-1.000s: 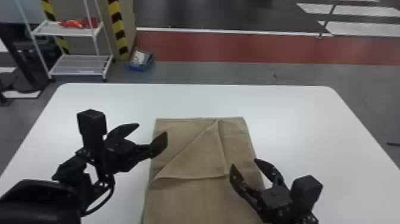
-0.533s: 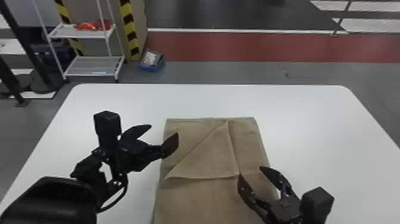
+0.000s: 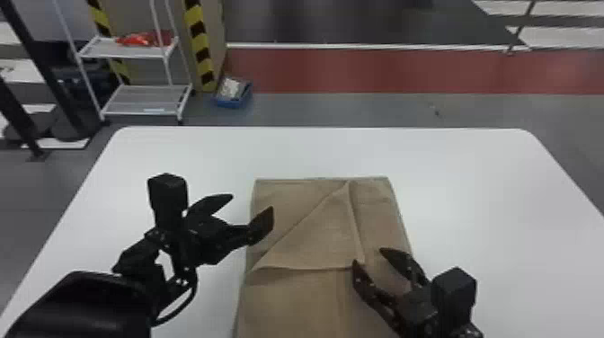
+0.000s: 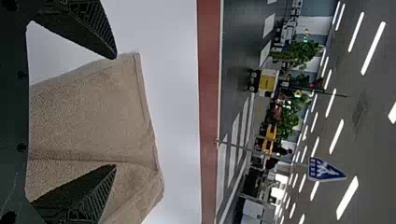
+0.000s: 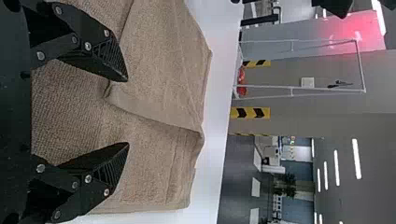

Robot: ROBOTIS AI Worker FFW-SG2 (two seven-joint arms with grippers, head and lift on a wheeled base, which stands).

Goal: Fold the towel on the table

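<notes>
Tan textured cloth makes up the towel [image 3: 292, 305], lying on the white, round-cornered table [image 3: 472, 180] with a triangular flap folded across its far part. At its left edge the black, two-fingered left gripper [image 3: 252, 202] has its fingers spread; the matching right gripper [image 3: 368, 256], about half open, is by the flap's near right corner.

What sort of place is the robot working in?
Probably a large indoor hall or lab made up like a street: striped hazard posts by a wire shelf, a blue road sign, and strip lights overhead.
</notes>
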